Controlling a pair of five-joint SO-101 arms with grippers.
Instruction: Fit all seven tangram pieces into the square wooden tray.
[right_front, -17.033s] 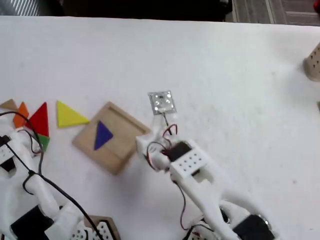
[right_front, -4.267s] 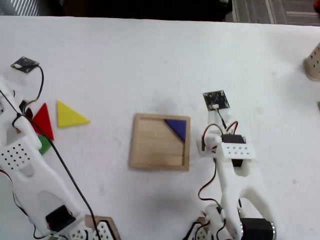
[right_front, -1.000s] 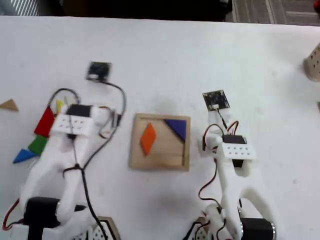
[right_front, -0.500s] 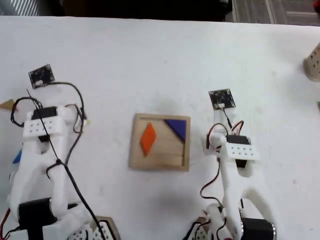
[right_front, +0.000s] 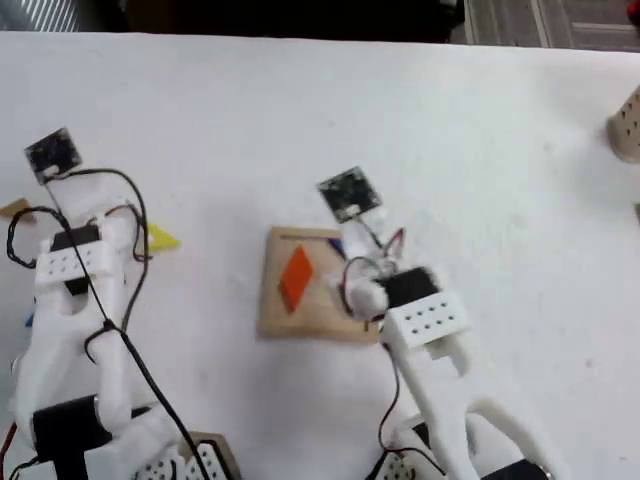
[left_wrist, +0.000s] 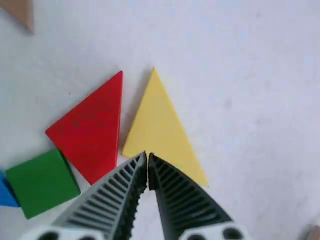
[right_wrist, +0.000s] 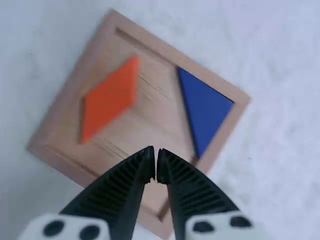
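The square wooden tray (right_front: 285, 318) lies mid-table with an orange parallelogram (right_front: 296, 277) in its left half. In the right wrist view the tray (right_wrist: 150, 117) also holds a blue triangle (right_wrist: 202, 107) beside the orange parallelogram (right_wrist: 110, 97). My right gripper (right_wrist: 155, 152) is shut and empty above the tray's near side. The right arm (right_front: 415, 315) covers the tray's right part. My left gripper (left_wrist: 147, 157) is shut and empty, its tips at the corner of the yellow triangle (left_wrist: 160, 130), beside the red triangle (left_wrist: 92, 130) and the green square (left_wrist: 40, 182).
A tan triangle (right_front: 12, 208) lies at the table's left edge, beyond the left arm (right_front: 70, 265). A tip of the yellow triangle (right_front: 160, 238) shows beside that arm. A pale perforated object (right_front: 625, 125) stands far right. Black cables trail over the left arm.
The right arm has swung left over the tray's right side. The left arm has shifted slightly left above the loose pieces. The orange parallelogram has stayed in the tray.
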